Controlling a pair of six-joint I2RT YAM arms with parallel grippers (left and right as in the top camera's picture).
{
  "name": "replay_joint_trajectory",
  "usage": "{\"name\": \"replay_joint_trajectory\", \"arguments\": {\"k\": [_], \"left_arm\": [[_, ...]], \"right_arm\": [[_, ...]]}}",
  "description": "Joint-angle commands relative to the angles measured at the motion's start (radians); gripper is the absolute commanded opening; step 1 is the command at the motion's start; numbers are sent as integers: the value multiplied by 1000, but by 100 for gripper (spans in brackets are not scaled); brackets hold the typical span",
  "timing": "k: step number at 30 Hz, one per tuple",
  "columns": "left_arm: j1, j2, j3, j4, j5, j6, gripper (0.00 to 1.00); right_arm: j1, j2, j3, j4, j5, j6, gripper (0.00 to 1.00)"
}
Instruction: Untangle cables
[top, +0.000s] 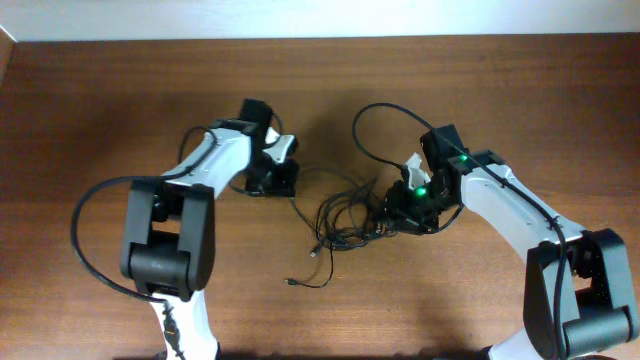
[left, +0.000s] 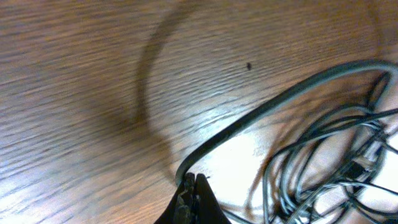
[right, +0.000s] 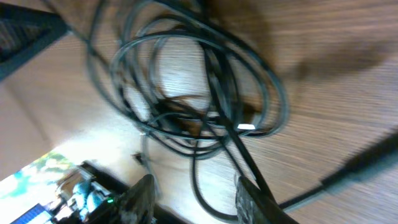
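Observation:
The cables (top: 342, 215) lie as a loose black tangle on the wooden table between my two arms. One thin strand trails to a small plug (top: 291, 283) nearer the front. My left gripper (top: 278, 177) is left of the tangle. In the left wrist view its jaws (left: 194, 180) are shut, and a dark strand (left: 280, 99) runs from their tips to the coil (left: 323, 168). My right gripper (top: 397, 215) is at the tangle's right edge. In the right wrist view it is open (right: 196, 190), with a cable loop between the fingers and the coil (right: 199, 93) just ahead.
The thicker black arm cable (top: 372, 115) arcs behind the right arm, and another (top: 85, 225) loops left of the left arm. Wooden table (top: 100, 100) extends all round. A white strip runs along the far edge.

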Motion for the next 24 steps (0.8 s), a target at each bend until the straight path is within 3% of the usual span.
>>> {"name": "replay_joint_trajectory", "arguments": {"k": [1,4,6,8,12,16,24], "left_arm": [[35,-6,-3,-20,158,45,0],[16,-6,-3,-43,310,229,0],[-6,-6,-3,-40,306,235,0],[-20,-6,-3,-32,298,243,0],[-34,-6,-3,-30,275,243,4],[-35,-6,-3,-30,276,243,15],[-101,-6,-3,1,216,243,20]], "right_arm": [[8,-12,-5,17,-84,55,41],[8,-12,-5,19,-84,176,36],[8,-12,-5,35,-108,297,36],[8,-13,-5,3,-228,320,34],[8,-12,-5,-71,-205,346,32],[8,-12,-5,-191,-92,346,33],[24,-12,-8,-151,84,475,43]]}}
